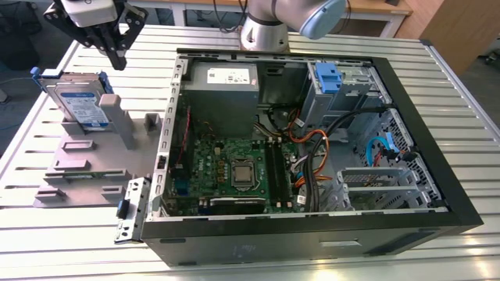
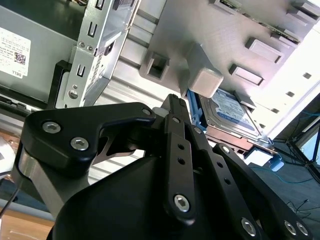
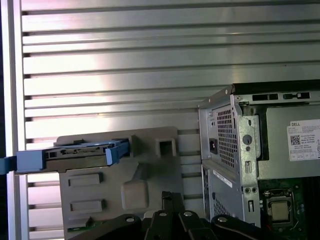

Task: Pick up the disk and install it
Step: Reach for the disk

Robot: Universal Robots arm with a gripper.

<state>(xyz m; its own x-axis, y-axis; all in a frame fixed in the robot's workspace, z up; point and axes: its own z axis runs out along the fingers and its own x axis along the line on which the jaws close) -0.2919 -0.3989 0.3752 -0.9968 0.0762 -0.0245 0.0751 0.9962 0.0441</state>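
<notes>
1. Hovering over the counter (image 1: pixel 47 234) at the exterior view's left, the gripper (image 1: pixel 119 63) has its black, jointed fingers (image 1: pixel 115 48) set narrow, tips together, holding nothing.
2. The disk (image 1: pixel 78 102), a flat silver rectangle with a white-and-blue label in a blue plastic carrier, leans on edge in a matte grey moulded holder (image 1: pixel 86 170), just below the fingers and apart from them.
3. The counter is ribbed aluminium slats.
4. An open black computer case (image 1: pixel 312 234) lies beside the holder, with a grey power supply box (image 1: pixel 222 88) inside.
</notes>
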